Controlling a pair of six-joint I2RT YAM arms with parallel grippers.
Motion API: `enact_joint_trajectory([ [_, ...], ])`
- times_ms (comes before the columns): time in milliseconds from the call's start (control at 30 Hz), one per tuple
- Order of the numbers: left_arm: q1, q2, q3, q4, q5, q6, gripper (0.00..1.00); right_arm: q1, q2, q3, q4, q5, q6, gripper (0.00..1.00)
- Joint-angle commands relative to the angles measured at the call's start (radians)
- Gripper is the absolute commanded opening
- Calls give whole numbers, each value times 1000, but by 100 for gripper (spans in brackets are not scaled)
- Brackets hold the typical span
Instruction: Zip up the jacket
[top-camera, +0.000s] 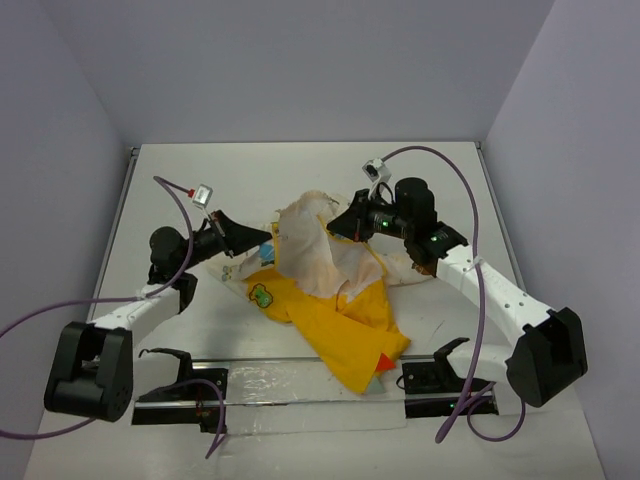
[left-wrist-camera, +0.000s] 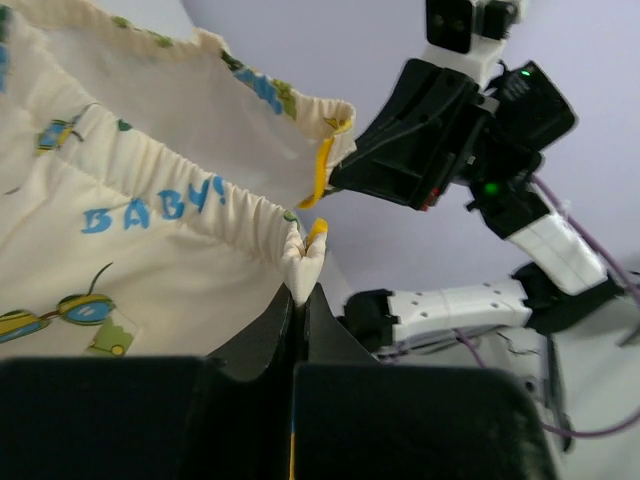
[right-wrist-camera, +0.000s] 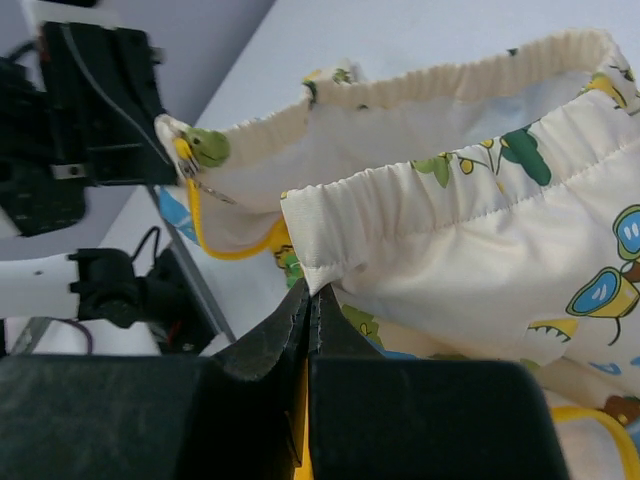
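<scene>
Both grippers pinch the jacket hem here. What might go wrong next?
The left gripper and right gripper each pinch only a thin corner of cream hem on the jacket, so cloth may slip out under tension. The jacket lies crumpled, so the zipper edges may misalign. The grippers face each other closely and might collide.

Left arm, right arm: white links, black joints. Left tool, right tool black. Purple cables. Green LED.
</scene>
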Motion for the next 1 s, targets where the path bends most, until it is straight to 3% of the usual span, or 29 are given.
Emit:
enact_joint_trajectory([
  [0, -7, 131, -23, 567, 111, -236, 0, 11, -51, 0, 164, -112, 71, 0],
  [133, -12, 281, -10, 844, 110, -394, 0, 24, -43, 7, 182, -117, 83, 0],
  [233, -27, 336, 17, 919, 107, -453, 0, 31, -18, 20, 145, -81, 65, 0],
  [600, -68, 328, 48, 901, 70, -436, 0, 63, 107, -19, 183, -19, 99, 0],
  [967, -91, 322, 58, 915, 52, -439, 0, 95, 210, -21, 268, -129, 136, 0],
])
